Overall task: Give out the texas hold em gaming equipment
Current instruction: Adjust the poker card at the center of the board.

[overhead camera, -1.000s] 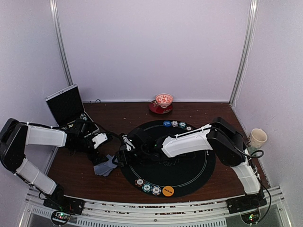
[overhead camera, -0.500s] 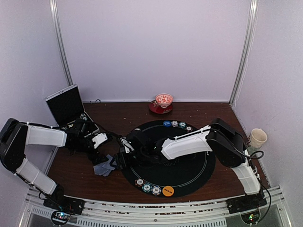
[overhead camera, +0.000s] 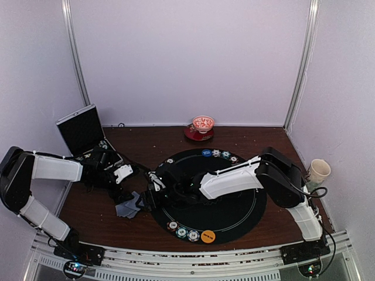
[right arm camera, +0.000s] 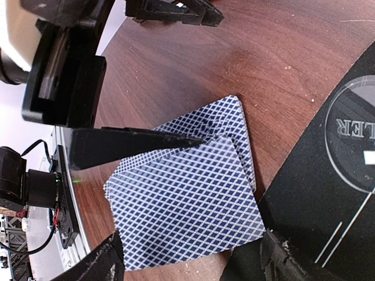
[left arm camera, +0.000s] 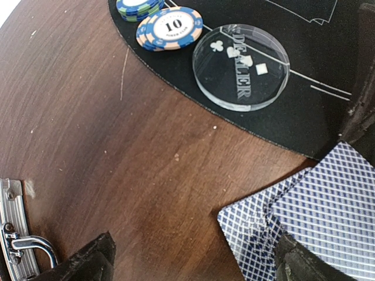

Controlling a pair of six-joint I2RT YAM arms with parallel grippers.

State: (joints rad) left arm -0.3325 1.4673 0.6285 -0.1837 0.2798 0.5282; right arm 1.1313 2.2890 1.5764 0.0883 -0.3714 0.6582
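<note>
We see the playing cards (right arm camera: 187,199) lying face down in a loose, slightly fanned pile on the brown bench (left arm camera: 88,146), just outside the black mat (overhead camera: 234,205) at about its 8 o'clock edge. The right end effector (right arm camera: 187,260) hangs over them with its fingers set wide, one to each side of the pile, and it grips nothing. The left end effector (left arm camera: 193,254) is spread wide as well and carries nothing. In the right wrist view one of its dark fingers (right arm camera: 135,147) reaches across the pile from 9 o'clock, though we cannot tell whether it touches the top card. In the left wrist view a clear dealer disc (left arm camera: 241,65) rests on the mat near its rim, just beside two short stacks of poker chips (left arm camera: 170,27). From above, a near row of chips (overhead camera: 182,232) ends in an orange disc (overhead camera: 207,236) at the mat's 6 o'clock rim. A far row of chips (overhead camera: 225,155) starts from a blue disc (overhead camera: 206,153) at 12 o'clock. Beyond that sits a red-and-white bowl (overhead camera: 203,123) on its saucer (overhead camera: 193,134). An open case (overhead camera: 81,129) stands at 10 o'clock.
</note>
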